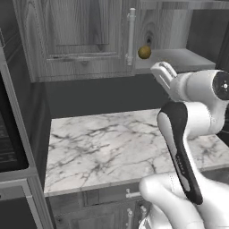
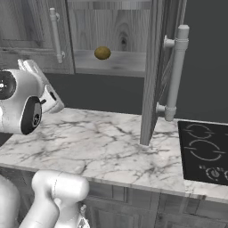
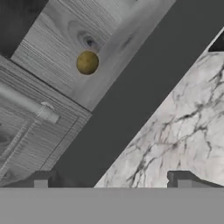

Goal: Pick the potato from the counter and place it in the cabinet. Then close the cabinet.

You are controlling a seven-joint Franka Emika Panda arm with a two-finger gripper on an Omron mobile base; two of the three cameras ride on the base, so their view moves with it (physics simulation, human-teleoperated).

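Right base view: potato sits on the grey shelf inside the cabinet, set back from the front edge, clear of the walls. The placing step looks done; the closing step is not. The right door stands swung out edge-on over the bench, its bar handle facing the stovetop. The left door is shut.

Claw hangs released and holds nothing, fingertips spread wide, well apart from the potato, between shelf and bench. Probable reason: it needs room to reach the open door.

Potato appearance: small, rounded oval, olive-yellow, smooth, faintly mottled, resting steadily.
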